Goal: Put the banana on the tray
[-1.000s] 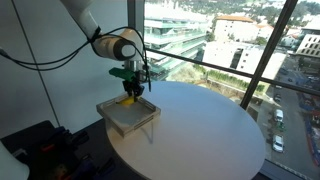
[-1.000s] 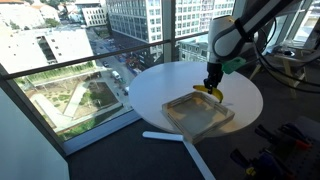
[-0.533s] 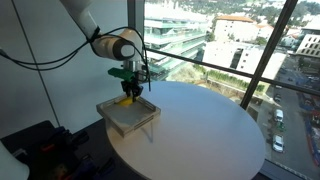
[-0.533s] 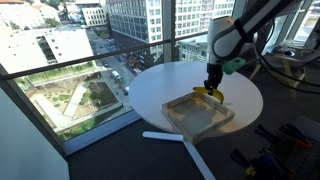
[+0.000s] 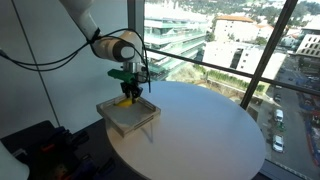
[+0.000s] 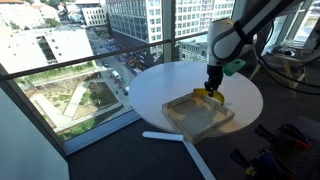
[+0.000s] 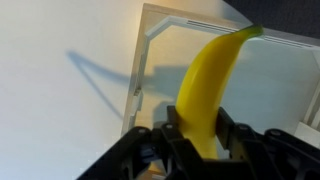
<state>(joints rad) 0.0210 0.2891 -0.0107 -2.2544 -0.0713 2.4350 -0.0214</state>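
Note:
My gripper [image 7: 197, 128] is shut on the small yellow banana [image 7: 208, 85], which sticks out ahead of the fingers in the wrist view. The banana hangs over the square tan tray [image 7: 160, 28], near its rim. In both exterior views the gripper [image 5: 129, 92] [image 6: 212, 89] holds the banana [image 5: 129, 97] [image 6: 210, 94] just above the far edge of the tray [image 5: 117, 122] [image 6: 185, 122], which lies on the round white table [image 5: 200, 135] [image 6: 160, 85].
The tray sits at the table's edge, partly overhanging it. Large windows [image 5: 220, 40] stand behind the table. Cables hang along the robot's arm, and dark equipment [image 5: 45, 150] sits on the stand by the robot's base.

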